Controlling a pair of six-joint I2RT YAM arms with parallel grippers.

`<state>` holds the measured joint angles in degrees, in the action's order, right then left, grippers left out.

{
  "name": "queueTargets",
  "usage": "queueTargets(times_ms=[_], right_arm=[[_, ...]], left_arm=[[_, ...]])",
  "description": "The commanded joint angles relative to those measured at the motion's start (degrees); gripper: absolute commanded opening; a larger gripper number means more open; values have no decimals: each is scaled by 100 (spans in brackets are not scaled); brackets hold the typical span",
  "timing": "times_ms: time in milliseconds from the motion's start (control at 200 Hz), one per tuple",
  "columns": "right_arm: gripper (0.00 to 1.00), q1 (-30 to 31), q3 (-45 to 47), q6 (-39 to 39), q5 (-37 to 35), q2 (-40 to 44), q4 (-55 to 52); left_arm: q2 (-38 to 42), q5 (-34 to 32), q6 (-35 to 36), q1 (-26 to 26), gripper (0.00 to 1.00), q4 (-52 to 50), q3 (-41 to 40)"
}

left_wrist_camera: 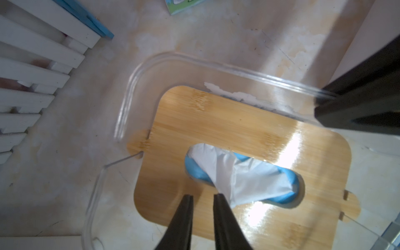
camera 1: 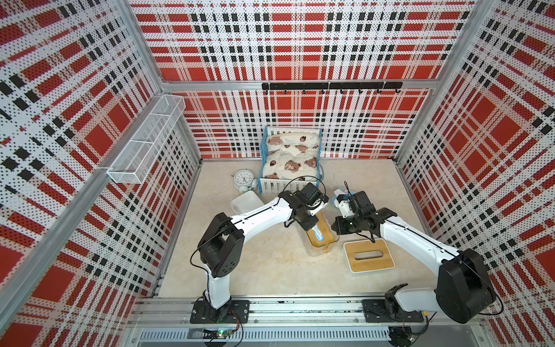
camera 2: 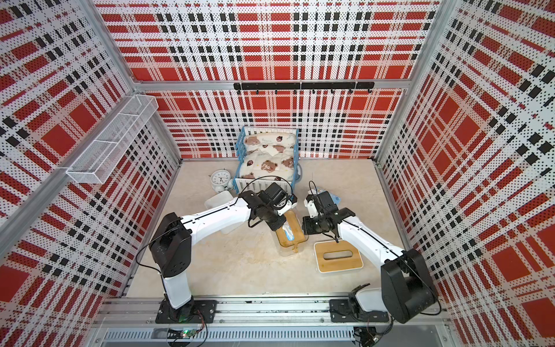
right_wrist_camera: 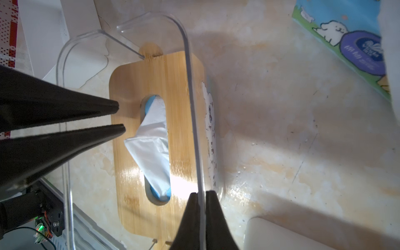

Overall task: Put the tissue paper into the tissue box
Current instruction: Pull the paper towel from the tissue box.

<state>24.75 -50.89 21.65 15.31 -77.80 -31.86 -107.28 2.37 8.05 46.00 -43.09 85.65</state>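
Risk at the left gripper [left_wrist_camera: 203,195], fingers narrowly parted and holding nothing, poised just above the bamboo lid plate [left_wrist_camera: 216,121] beside the white sheet [left_wrist_camera: 242,173]. Risk of pinching air, or of tearing the thin sheet instead of drawing it up, from a close made short or off to one side. Risk too of tilting or sliding the clear plastic tissue box [right_wrist_camera: 190,86] under a hard downward press. Steadied only by the right gripper [right_wrist_camera: 201,193], clamped tight on one long wall; a slip off that slick rim likely to send the box skating over the smooth beige tabletop [camera 1: 270,264].

Containers, left to right:
- Shallow white rectangular tray [camera 1: 244,202], partly hidden under the left arm, nothing visible inside.
- Clear box at centre, holding the tissue paper [left_wrist_camera: 194,171]: a light-blue-wrapped pack under the bamboo plate, sheet poking up through the oval slot.
- Second pack in blue-and-green cartoon wrap [right_wrist_camera: 346,43], loose on the table beyond the right gripper, in no container.
- White box with bamboo top [camera 1: 351,249] nearest the right arm, slot dark, contents impossible to tell.
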Motion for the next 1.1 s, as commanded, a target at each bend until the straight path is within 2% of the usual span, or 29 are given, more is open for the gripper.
queueTargets(times_ms=[0,240,561,882,1097], right_arm=[[0,-50,-220,209,-169,-12,-78],[0,-41,-246,202,-160,-16,-68],[1,-14,-196,312,-104,61,62],[13,20,126,755,386,263,576],[21,37,389,964,855,361,972]], left_arm=[[85,14,-73,-73,27,-368,54],[-133,19,-290,45,38,-51,206],[-522,-53,-410,172,41,-50,323],[-570,53,-545,113,38,-1,330],[-287,-101,-845,-24,42,222,225]])
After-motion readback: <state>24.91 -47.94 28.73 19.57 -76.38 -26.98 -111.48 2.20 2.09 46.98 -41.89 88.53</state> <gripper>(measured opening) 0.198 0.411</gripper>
